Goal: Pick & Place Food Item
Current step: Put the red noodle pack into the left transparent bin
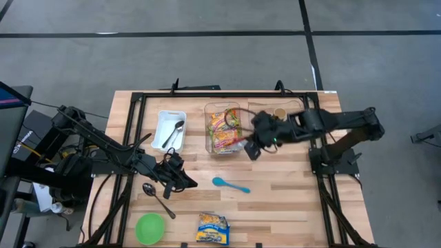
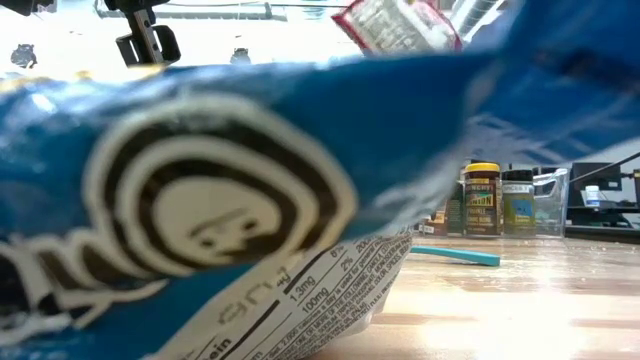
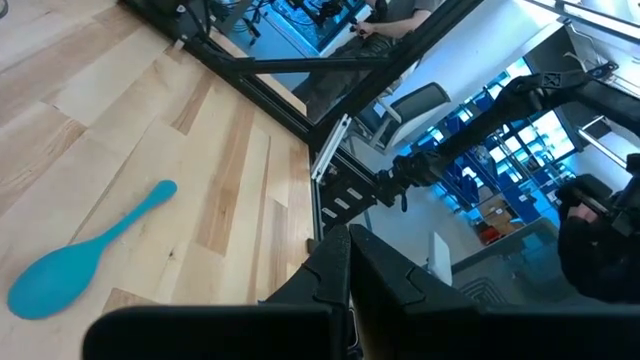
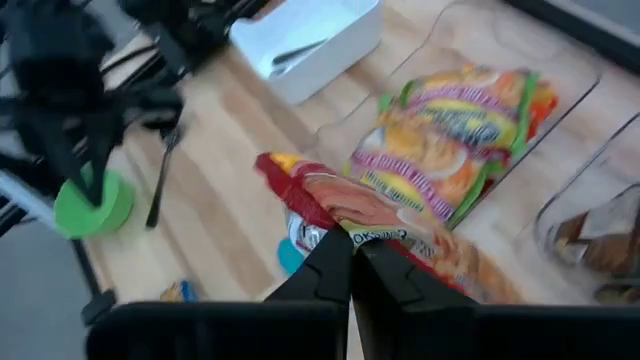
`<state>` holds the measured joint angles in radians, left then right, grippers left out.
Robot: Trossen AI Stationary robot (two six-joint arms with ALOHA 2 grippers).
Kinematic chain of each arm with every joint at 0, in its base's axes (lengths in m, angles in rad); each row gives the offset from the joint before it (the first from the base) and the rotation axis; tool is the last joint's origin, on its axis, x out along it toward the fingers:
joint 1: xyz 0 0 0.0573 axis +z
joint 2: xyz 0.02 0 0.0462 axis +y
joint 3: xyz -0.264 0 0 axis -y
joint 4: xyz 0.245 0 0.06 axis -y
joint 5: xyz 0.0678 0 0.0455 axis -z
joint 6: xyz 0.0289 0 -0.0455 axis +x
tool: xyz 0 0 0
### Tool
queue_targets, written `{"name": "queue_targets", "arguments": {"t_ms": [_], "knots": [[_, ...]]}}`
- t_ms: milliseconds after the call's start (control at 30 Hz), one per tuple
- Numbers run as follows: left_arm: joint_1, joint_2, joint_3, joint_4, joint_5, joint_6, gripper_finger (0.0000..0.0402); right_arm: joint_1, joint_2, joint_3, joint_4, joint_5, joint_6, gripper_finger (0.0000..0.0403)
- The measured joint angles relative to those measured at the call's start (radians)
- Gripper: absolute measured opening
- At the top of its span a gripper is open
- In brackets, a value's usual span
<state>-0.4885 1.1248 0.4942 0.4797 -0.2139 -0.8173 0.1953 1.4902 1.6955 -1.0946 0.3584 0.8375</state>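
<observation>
Your overhead view is evenly lit; your low view is blocked by a blurred blue printed food packet, with window glare behind.

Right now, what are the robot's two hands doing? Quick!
Left hand: closed, holding nothing, well above the table.
Right hand: closed on a red snack packet, beside the clear bin.

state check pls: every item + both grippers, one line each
right gripper: shut on red snack packet, above clear bin's edge
red snack packet: held, lifted
clear bin: open, holds snack packets
white tray: open, holds a metal spoon
left gripper: shut, empty, well above the table
teal spoon: lying flat on table
black spoon: lying flat on table
green bowl: upright
blue chip bag: lying flat at table's near edge
</observation>
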Motion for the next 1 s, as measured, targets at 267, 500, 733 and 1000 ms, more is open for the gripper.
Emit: {"name": "queue_targets", "arguments": {"t_ms": [267,500,733,1000], "knots": [[0.000,0.000,0.000,0.000,0.000,0.000,0.0000,-0.199,0.005,0.000,0.093,-0.117,-0.137,0.0000],[0.000,0.000,0.000,0.000,0.000,0.000,0.0000,-0.359,0.005,0.000,0.174,-0.187,-0.217,0.0000],[0.000,0.000,0.000,0.000,-0.001,0.000,0.0000,-0.444,0.025,0.001,0.274,-0.205,-0.143,0.0000],[0.000,0.000,0.000,0.008,-0.005,0.000,0.0000,-0.459,0.138,0.000,0.417,-0.209,-0.069,0.0000]]}}
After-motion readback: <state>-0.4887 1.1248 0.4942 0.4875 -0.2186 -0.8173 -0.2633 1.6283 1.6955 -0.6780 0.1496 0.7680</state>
